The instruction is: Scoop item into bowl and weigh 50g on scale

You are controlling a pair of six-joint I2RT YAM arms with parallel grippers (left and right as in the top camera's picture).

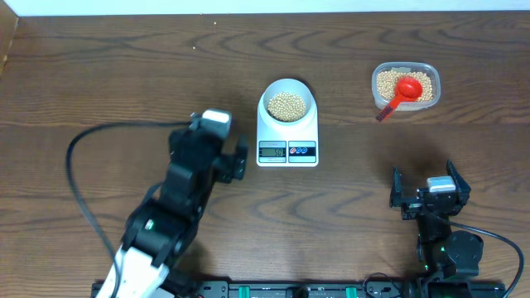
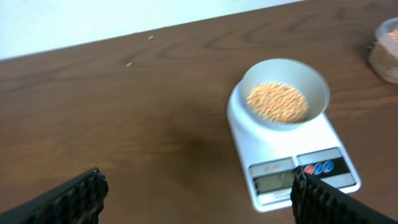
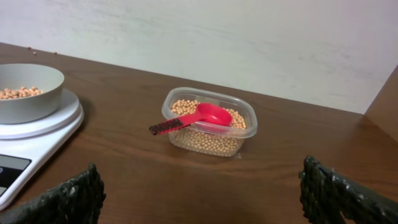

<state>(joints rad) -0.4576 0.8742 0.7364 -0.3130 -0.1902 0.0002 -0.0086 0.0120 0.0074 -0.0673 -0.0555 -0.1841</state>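
Note:
The white bowl (image 1: 287, 104) holds a heap of tan beans (image 1: 286, 105) and stands on the white scale (image 1: 287, 141), whose display faces the front. It also shows in the left wrist view (image 2: 285, 93) on the scale (image 2: 292, 155). A clear tub (image 1: 406, 85) of beans at the back right holds a red scoop (image 1: 404, 91), also in the right wrist view (image 3: 196, 119). My left gripper (image 1: 217, 147) is open and empty, left of the scale. My right gripper (image 1: 431, 189) is open and empty, at the front right, well short of the tub (image 3: 210, 121).
A few stray beans (image 2: 139, 50) lie on the dark wooden table near its far edge. A black cable (image 1: 79, 182) loops from my left arm, above the table. A white wall lies beyond the table's back edge.

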